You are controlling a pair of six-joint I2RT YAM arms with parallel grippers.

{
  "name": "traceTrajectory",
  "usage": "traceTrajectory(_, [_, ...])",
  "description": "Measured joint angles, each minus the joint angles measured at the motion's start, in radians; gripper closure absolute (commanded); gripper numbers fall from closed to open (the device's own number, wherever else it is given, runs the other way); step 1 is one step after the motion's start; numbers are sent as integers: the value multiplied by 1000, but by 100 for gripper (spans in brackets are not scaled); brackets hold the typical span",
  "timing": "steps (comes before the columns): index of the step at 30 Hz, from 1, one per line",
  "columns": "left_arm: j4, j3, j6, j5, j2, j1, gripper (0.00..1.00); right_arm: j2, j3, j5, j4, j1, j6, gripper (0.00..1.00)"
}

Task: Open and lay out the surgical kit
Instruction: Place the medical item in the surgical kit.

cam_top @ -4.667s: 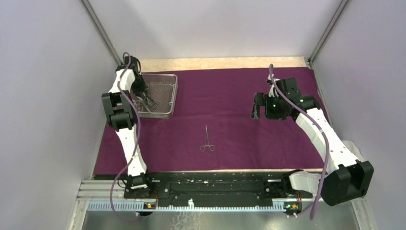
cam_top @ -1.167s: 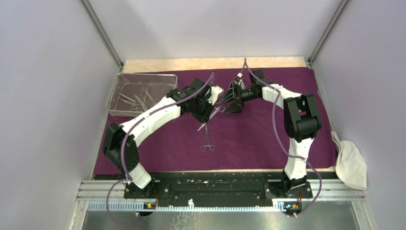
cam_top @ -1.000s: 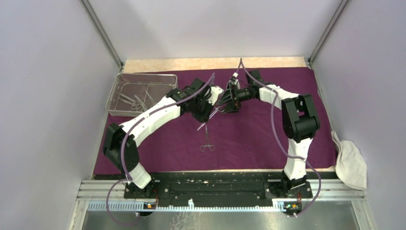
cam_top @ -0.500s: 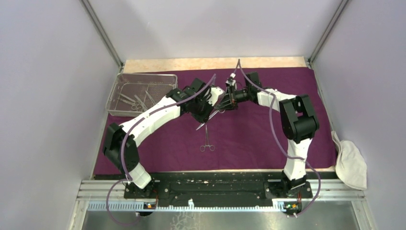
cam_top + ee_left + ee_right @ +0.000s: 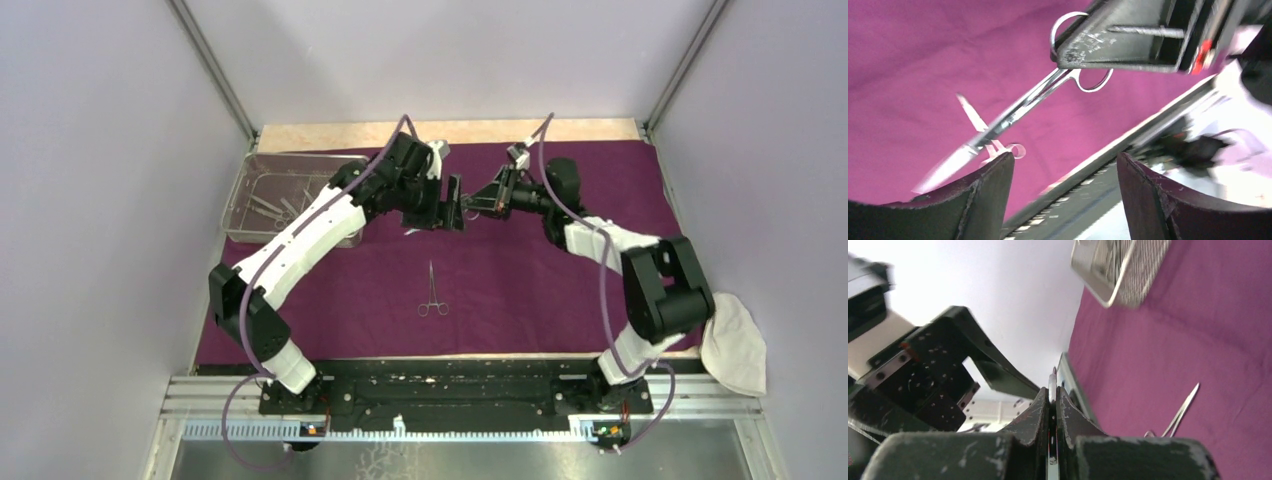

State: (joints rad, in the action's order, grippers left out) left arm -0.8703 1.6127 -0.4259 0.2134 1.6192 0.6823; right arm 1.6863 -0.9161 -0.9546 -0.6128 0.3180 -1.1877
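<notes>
Left wrist view: my right claw (image 5: 1050, 397) pinches the scissors (image 5: 1018, 107) by their rings, just above my wide-spread left claw (image 5: 1064, 157), seemingly to hand them over to it.

From above, behind arm bases (image 5: 292, 380), whole table (image 5: 450, 132) viewed. Left wrist camera aimed close past own fingers (image 5: 983, 200) at right gripper (image 5: 1068, 50) clamped on scissors (image 5: 1018, 107). Right wrist camera angled low toward mesh tray (image 5: 1120, 267). Shared by all: purple cloth (image 5: 520, 290), forceps (image 5: 432, 292).

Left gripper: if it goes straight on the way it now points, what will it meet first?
Probably the scissors, held in the shut right gripper just ahead; their blade tip lies near the open left gripper. Depth is unclear in these views.
</notes>
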Motion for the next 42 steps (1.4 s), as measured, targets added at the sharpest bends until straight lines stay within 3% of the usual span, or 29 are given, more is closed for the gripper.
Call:
traceTrajectory(7, [113,-15,-545,132,-17,-31,26,-220,0,280,91,17,233,100])
traceTrajectory(11, [364,-234,-921,159,-130,-38,32,-265,5,390,104,39,314,100])
traceTrajectory(14, [534,-402,-1157,138,-204,-35,28,-298,58,444,70,57,322,100])
traceTrajectory(18, [668,-455,-1339,61,-209,-28,28,-343,134,495,50,69,320,100])
traceTrajectory(25, [773,-473,-1497,-55,-232,-26,44,-360,144,549,7,75,312,100])
traceTrajectory(28, [775,-472,-1519,-80,-230,-26,34,-375,145,559,-1,80,313,100])
traceTrajectory(30, [765,-465,-1523,-93,-222,-26,33,-383,145,563,-6,84,314,100])
traceTrajectory(37, [742,-439,-1519,-111,-180,-26,57,-387,145,565,-12,86,320,100])
traceTrajectory(42, [745,-437,-1516,-126,-157,-26,65,-389,145,566,-12,90,324,100])
